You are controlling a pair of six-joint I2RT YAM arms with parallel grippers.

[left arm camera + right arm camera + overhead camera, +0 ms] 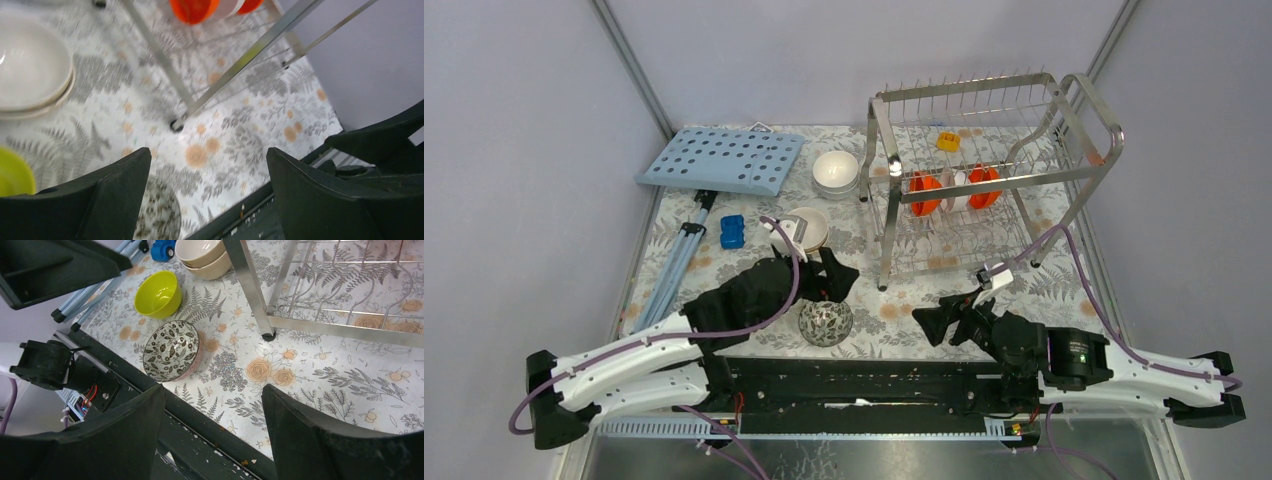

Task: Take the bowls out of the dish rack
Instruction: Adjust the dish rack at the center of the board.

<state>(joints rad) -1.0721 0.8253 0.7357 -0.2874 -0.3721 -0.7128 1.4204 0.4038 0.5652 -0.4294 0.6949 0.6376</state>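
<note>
The left tool [209, 150] shows two blunt matte black fingers spread wide with nothing between them, over the printed surface [904, 300]. The right tool [212, 390] is likewise spread wide and empty, near the front edge.

Below the left tool, close to that edge, sits the speckled bowl [171, 350]. It is round, and its inside is covered in a black-and-white leaf pattern. Just beyond it is the lime-green bowl [158, 293], glossy and plain. Past that stand two cream-beige bowls [202, 255], one nested in the other, with a small blue block [732, 232] beside them and pale blue folded legs [679, 265] lying to the left.

The surface is a cloth of grey ferns and orange flowers. Farther back a glossy white bowl [836, 172] stands upright just left of the dish rack [984, 92], which is made of shiny steel wire and flat bar with rounded corners. On its lower tier two orange-red bowls [924, 193] stand on edge with a white piece [957, 190] between them. A yellow-orange clip [948, 141] sits higher up. At the far left lies a light-blue perforated board [722, 158], tilted.
</note>
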